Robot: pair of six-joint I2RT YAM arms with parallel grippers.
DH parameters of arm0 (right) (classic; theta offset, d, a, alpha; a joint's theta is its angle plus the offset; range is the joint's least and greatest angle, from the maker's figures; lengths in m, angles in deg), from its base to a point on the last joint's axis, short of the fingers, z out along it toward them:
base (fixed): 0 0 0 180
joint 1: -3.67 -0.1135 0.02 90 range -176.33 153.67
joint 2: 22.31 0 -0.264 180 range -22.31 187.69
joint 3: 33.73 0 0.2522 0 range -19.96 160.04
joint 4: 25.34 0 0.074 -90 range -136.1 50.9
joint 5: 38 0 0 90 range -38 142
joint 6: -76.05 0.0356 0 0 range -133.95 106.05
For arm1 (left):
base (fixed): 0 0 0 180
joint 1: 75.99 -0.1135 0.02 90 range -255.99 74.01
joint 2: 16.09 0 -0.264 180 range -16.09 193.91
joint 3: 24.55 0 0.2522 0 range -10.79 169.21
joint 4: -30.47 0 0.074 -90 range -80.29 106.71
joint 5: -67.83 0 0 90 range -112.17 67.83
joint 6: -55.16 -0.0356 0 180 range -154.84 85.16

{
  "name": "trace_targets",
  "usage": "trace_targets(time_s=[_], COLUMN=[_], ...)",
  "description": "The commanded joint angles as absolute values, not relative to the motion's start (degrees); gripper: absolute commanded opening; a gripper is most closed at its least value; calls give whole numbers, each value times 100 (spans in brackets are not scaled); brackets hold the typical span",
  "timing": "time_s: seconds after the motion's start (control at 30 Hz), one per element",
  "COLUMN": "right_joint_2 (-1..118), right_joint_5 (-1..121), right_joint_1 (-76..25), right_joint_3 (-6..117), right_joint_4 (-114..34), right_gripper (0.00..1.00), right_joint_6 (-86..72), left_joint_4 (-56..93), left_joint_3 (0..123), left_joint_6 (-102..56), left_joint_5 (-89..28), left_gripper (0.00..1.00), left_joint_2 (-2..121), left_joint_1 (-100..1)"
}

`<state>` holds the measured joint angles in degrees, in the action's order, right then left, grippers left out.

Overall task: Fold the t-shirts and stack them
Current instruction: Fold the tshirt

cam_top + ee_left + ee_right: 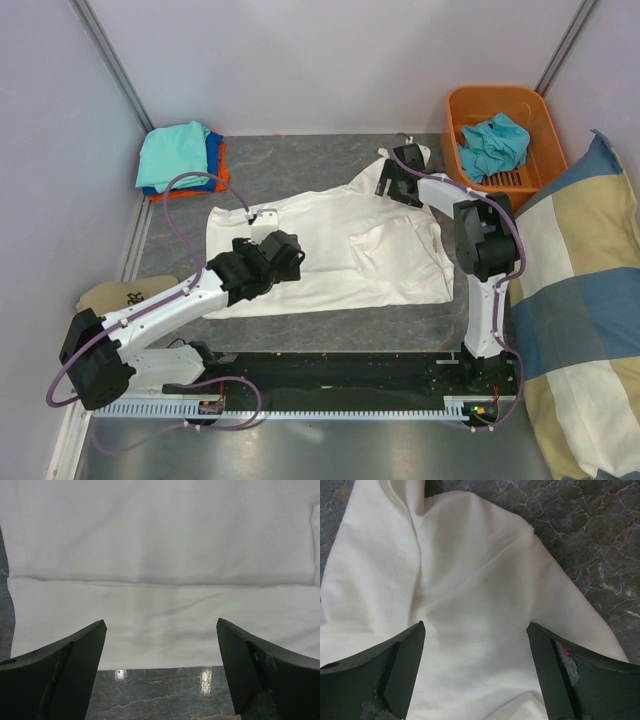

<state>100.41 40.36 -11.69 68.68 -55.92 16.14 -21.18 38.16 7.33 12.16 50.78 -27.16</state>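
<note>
Currently left arm reaches over white t-shirt, right arm over its far corner; both jaws released, empty.

The t-shirt spread at the centre is plain white. At ten o'clock, a teal shirt lies on a blue shirt and an orange shirt. At one o'clock, an orange basket holds a teal-blue shirt. The cushion at four o'clock is checked blue and cream. The tabletop is dark grey with marble-like veins.
</note>
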Motion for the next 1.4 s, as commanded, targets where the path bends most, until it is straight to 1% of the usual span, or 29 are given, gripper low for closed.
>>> trace_targets(time_s=[0.0,0.43,0.67,0.77,0.9,1.03,1.37], right_joint_2=[9837,9336,8897,8748,8711,8966,10450], right_joint_5=[3899,3512,3451,3530,3583,3416,3398], right_joint_1=[-1145,-1145,-1145,-1145,-1145,-1154,-1084], right_joint_3=[6468,5563,5246,5298,5789,6667,8400], right_joint_4=[-5914,-6169,-6310,-6064,-5791,-5808,-5852], right_gripper=[93,93,93,93,94,94,94], right_joint_6=[1743,1804,1839,1708,1462,1418,1031], left_joint_4=[-2090,-2055,-2055,-2029,-2011,-2029,-2090], left_joint_3=[3896,3826,3755,3746,3860,3887,3711], left_joint_6=[814,822,875,884,805,796,814], left_joint_5=[1378,1325,1299,1290,1316,1334,1387], left_gripper=[100,100,100,100,100,100,100], left_joint_2=[5149,5193,5176,5176,5211,5141,4824], left_joint_1=[-2765,-2809,-2809,-2827,-2818,-2827,-2871])
